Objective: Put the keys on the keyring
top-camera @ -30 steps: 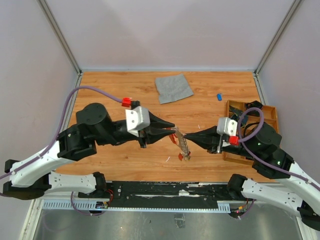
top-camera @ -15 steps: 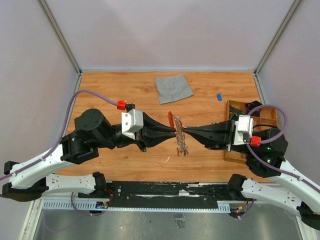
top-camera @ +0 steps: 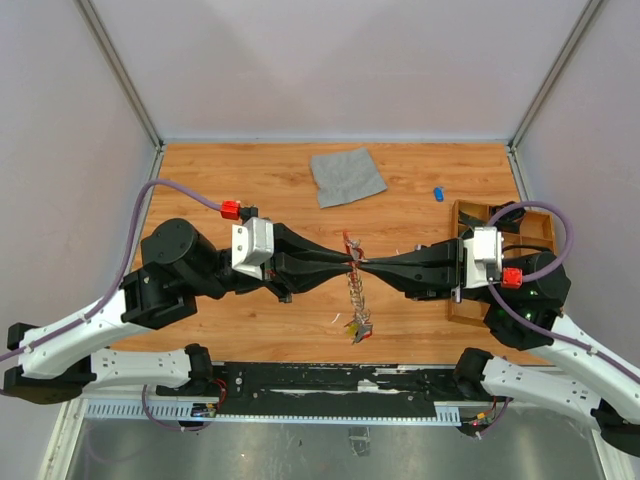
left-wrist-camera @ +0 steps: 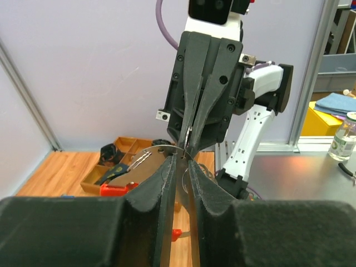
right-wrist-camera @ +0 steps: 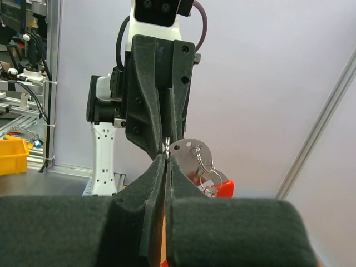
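Left gripper [top-camera: 346, 262] and right gripper [top-camera: 363, 266] meet tip to tip, both pinched on red oval keyring with silvery chain [top-camera: 352, 288], held aloft — chain dangling. Step, likely: steadying ring.

- Keyring [top-camera: 348, 241]: a red end and a long row of silvery rings are showing at the centre of the top view. I am covering only a small part of it with my left gripper [top-camera: 351, 262] and right gripper [top-camera: 363, 266], which are meeting tip to tip.
- Keys [top-camera: 358, 327]: dangling at lower centre, too small for me to be counting them or telling their colours.
- Wooden tray [top-camera: 466, 209]: my right arm is hiding its near side.
- Left wrist view: my fingers [left-wrist-camera: 150, 206] are running off the bottom edge and masking a red scrap [left-wrist-camera: 176, 234].
- Right wrist view: a silver disc [right-wrist-camera: 188, 157] is half covering a red tab [right-wrist-camera: 224, 188].
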`<state>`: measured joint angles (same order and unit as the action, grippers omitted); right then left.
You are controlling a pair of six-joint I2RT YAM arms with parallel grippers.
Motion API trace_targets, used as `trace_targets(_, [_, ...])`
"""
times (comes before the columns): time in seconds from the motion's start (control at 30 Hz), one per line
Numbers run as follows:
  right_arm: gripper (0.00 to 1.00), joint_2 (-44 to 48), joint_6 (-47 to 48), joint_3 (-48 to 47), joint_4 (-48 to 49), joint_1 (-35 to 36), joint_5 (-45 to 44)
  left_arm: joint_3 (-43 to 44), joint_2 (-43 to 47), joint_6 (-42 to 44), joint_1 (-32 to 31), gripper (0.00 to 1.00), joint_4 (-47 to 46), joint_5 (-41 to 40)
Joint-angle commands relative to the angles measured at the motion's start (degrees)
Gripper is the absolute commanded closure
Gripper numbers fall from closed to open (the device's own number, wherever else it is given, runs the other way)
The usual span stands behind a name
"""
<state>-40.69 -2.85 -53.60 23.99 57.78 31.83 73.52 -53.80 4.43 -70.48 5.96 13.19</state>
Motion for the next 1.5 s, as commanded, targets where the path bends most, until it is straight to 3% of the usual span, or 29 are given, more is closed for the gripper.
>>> trace_targets(0.0, [1.00,-0.05,-0.64,-2.28,2.97,-0.34,1.15,-0.31,0.89,-0.43,-0.37,0.80,-5.01,1.58])
trace_targets(0.3, [1.00,1.49,2.82,-4.67,-2.79,-0.30,0.08,-2.01,3.45,-0.15,-0.36,0.78,-4.47,-1.15])
trace_targets(0.87, [1.00,4.38,4.22,-8.92,-7.15,-0.30,2.80,-11.33,11.28,-5.84,-0.36,0.38,-9.60,-8.78])
trace_targets(1.23, [1.00,5.15,0.92,-9.21,-4.09,-0.34,6.85,-12.22,8.15,-7.69,-0.37,0.26,-14.35,-4.32])
trace_targets(1.3, [1.00,5.29,0.46,-9.20,-3.43,-0.30,7.37,-12.02,7.23,-8.09,-0.41,0.18,-15.06,-2.68])
trace_targets(1.47, [1.00,5.48,-0.62,-9.23,-1.84,-0.30,8.05,-11.73,5.59,-9.19,-0.36,0.17,-16.67,0.78])
